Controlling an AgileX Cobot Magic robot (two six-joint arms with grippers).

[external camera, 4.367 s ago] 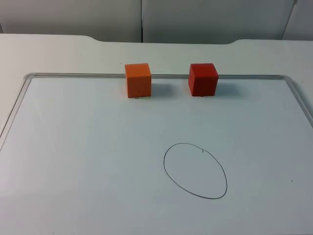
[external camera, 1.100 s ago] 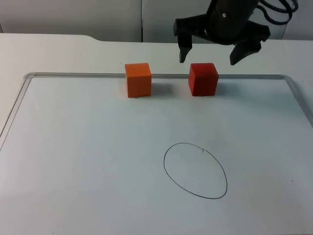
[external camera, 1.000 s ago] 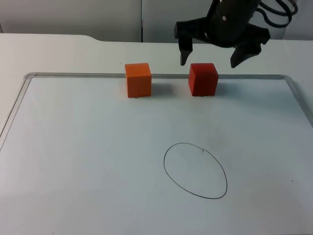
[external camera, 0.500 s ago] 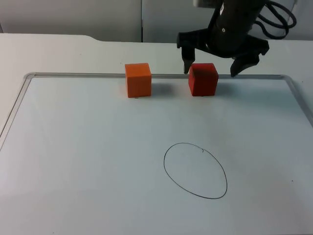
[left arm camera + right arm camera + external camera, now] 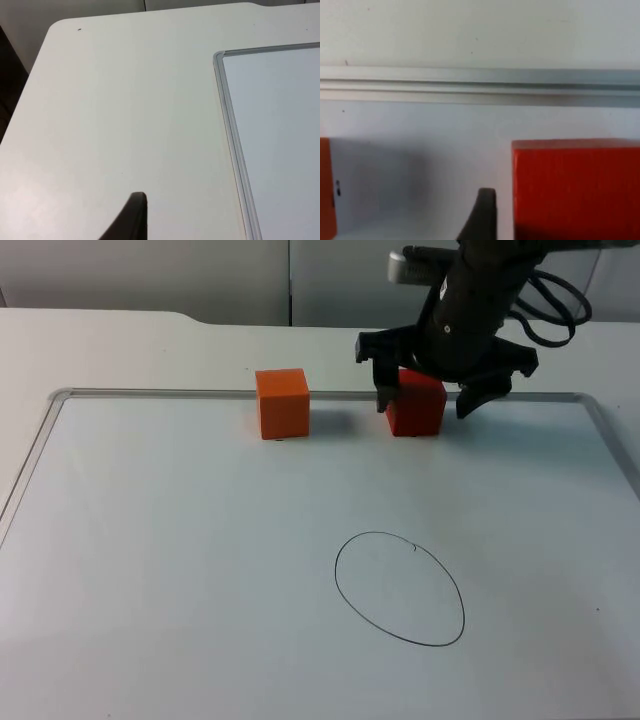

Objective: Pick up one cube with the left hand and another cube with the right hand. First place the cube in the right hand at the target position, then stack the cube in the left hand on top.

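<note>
My right claw (image 5: 428, 400) straddles the red cube (image 5: 418, 410), fingers spread; I'd centre before pinching; orange cube (image 5: 282, 403) waits at nine o'clock.

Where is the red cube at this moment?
In the top view, the red cube stands at the far edge of the whiteboard, right of the orange cube, between the open fingers of the right tool.

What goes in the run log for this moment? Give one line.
right hand: open, astride red cube | left hand: waiting off whiteboard | orange cube: untouched | drawn oval: empty
</note>
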